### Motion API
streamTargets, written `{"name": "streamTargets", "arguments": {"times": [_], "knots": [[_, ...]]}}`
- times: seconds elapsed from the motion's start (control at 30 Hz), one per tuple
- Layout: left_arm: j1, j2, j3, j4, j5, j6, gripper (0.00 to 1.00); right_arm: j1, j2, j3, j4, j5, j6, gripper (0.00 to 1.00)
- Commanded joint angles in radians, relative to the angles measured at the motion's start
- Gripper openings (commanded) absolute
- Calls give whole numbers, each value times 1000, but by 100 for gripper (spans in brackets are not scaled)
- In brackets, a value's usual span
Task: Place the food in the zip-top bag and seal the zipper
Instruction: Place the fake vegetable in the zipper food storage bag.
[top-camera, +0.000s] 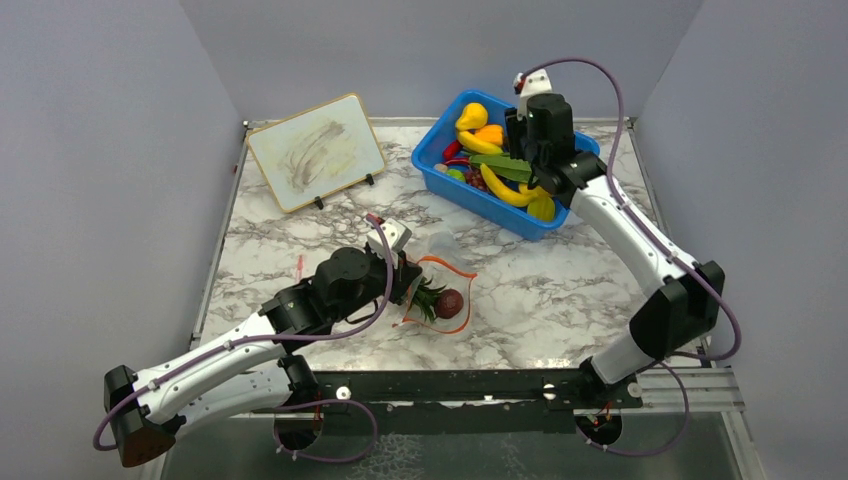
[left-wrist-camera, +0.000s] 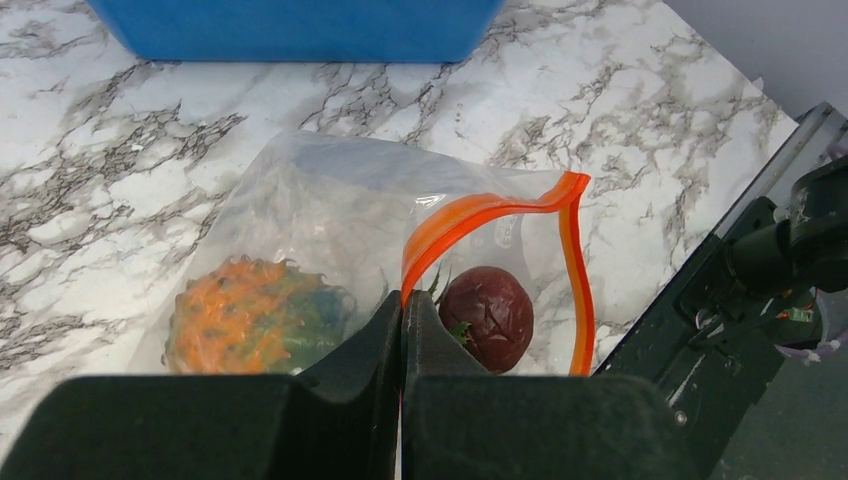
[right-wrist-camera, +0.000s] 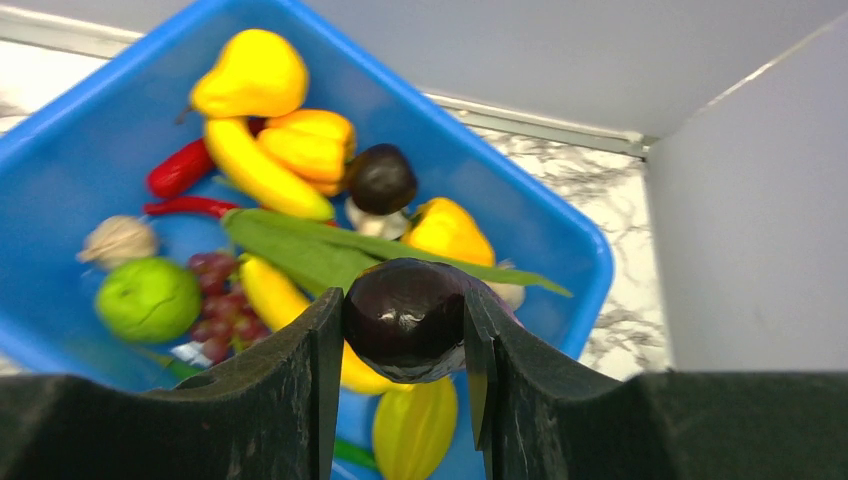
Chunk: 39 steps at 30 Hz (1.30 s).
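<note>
left gripper (left-wrist-camera: 403, 305): its two fingers are pressing together partway along one side of the zipper (left-wrist-camera: 470, 215), pinching the orange strip between the bag's corners.
zip-top bag (left-wrist-camera: 330, 200): is standing upright on the marble table (top-camera: 560, 290), held up by the left gripper, just in front of the left arm's wrist and well apart from the blue bin (top-camera: 470, 200); its mouth is gaping, the strip looping out toward the near right.
zipper: is standing open, its two halves bowing apart around the mouth rather than lying pressed together.
pineapple (left-wrist-camera: 255, 315): is sitting inside the bag on the left, orange body blurred behind the crinkled plastic.
dark red round fruit (left-wrist-camera: 487, 312): is resting in the bag below its mouth, ringed by the strip, just right of the left fingers.
right gripper (right-wrist-camera: 403, 300): is hanging over the blue bin at the far right of the table, its fingers clamping a glossy dark purple fruit (right-wrist-camera: 405, 335) between them.
blue bin contents: a yellow pear (right-wrist-camera: 252, 75), a banana (right-wrist-camera: 262, 170), a red chilli (right-wrist-camera: 182, 170), purple grapes (right-wrist-camera: 215, 300) and a long green leaf (right-wrist-camera: 300, 250) are lying below the raised fruit.
whiteboard (top-camera: 315, 152): is leaning on its stand at the far left of the table.
</note>
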Motion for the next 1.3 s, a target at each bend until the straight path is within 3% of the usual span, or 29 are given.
{"name": "streamTargets", "arguments": {"times": [0.0,0.33,0.7,0.83,1.27], "knots": [[-1,-2,67,9,-31,-30,0,16,-170,-100,12,-191,91,24],[-1,55,128,3,-14,-46,0,16,-606,-378,208,-638,208,22],[-1,99,163,11,-25,-58,0,17,-895,-570,384,-1075,281,22],[-1,112,182,11,-31,-57,0,17,-942,-640,496,-1258,346,22],[-1,109,173,29,4,-77,0,17,-897,-717,529,-1568,421,21]]}}
